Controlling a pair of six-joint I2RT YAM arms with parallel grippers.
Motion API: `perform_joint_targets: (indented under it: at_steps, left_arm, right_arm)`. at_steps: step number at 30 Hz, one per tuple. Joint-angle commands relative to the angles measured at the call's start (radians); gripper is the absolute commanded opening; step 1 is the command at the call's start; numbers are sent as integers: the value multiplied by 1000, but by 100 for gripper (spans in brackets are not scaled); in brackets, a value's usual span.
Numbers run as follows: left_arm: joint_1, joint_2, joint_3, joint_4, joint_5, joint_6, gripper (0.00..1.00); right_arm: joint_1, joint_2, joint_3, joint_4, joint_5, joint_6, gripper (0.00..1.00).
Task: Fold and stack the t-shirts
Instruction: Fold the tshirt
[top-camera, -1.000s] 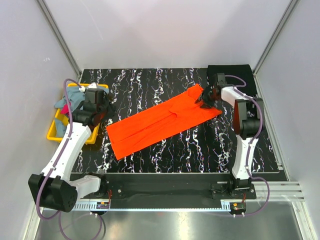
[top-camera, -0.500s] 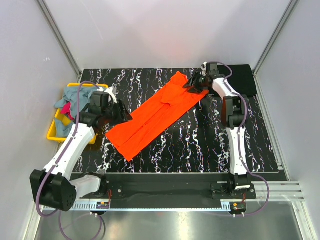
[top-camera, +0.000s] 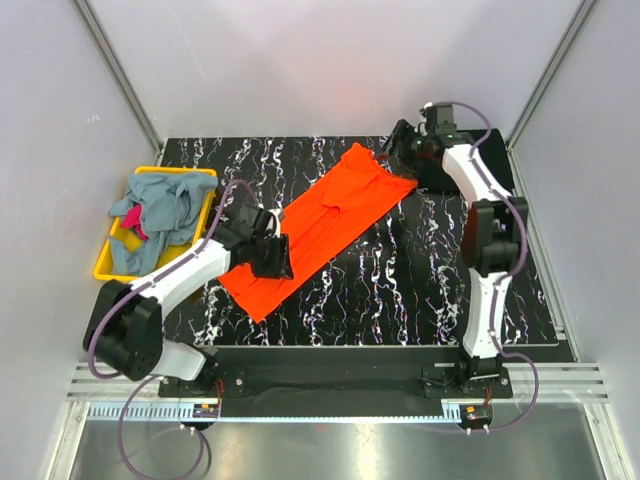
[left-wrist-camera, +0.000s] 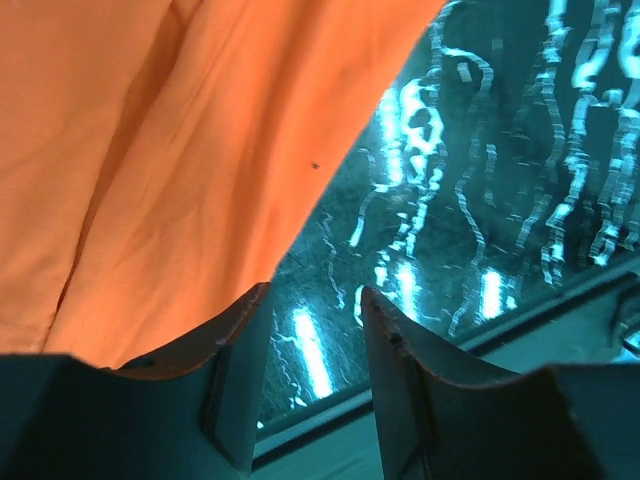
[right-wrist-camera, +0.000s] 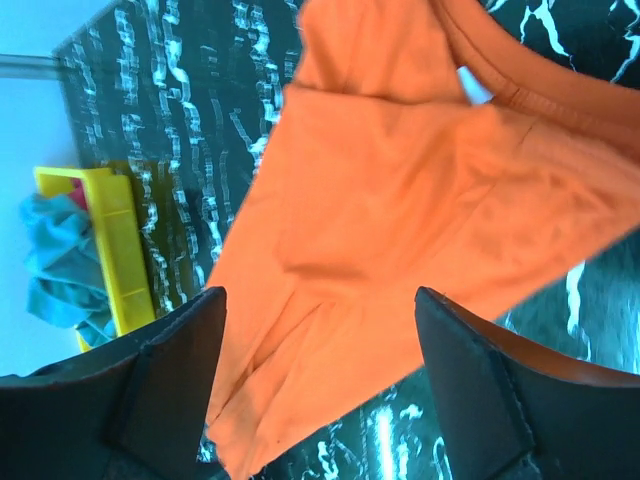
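T-shirt (top-camera: 320, 225) freed by right gripper (top-camera: 402, 150); left gripper (top-camera: 275, 256) reached hem.

Overhead from behind, 2 wrist views close — sharing orange t-shirt (top-camera: 330, 215)

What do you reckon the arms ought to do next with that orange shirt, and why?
Probably the left tool should drop and pinch the near end of the orange shirt, to fold it in half. The shirt lies as a long narrow strip, both tools stand open, and the right tool hovers over its far end.
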Motion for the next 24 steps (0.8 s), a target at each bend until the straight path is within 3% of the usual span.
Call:
perform_joint_targets:
  at_steps: [1, 5, 12, 18, 24]
  left_arm:
    - [-10, 31, -45, 84, -130, -40, 45]
    - [-13, 100, -82, 124, -177, -82, 43]
    - [-58, 103, -162, 141, -264, -108, 43]
    - [-58, 54, -205, 160, -189, -148, 44]
    - [-70, -7, -216, 128, -224, -148, 46]
  right_arm:
    - [8, -187, -153, 24, 87, 12, 82]
    - [8, -254, -278, 64, 154, 6, 69]
    - [-30, -232, -373, 159, 224, 25, 56]
    - [-73, -112, -352, 234, 196, 13, 54]
    - [-121, -21, -340, 289, 181, 41, 54]
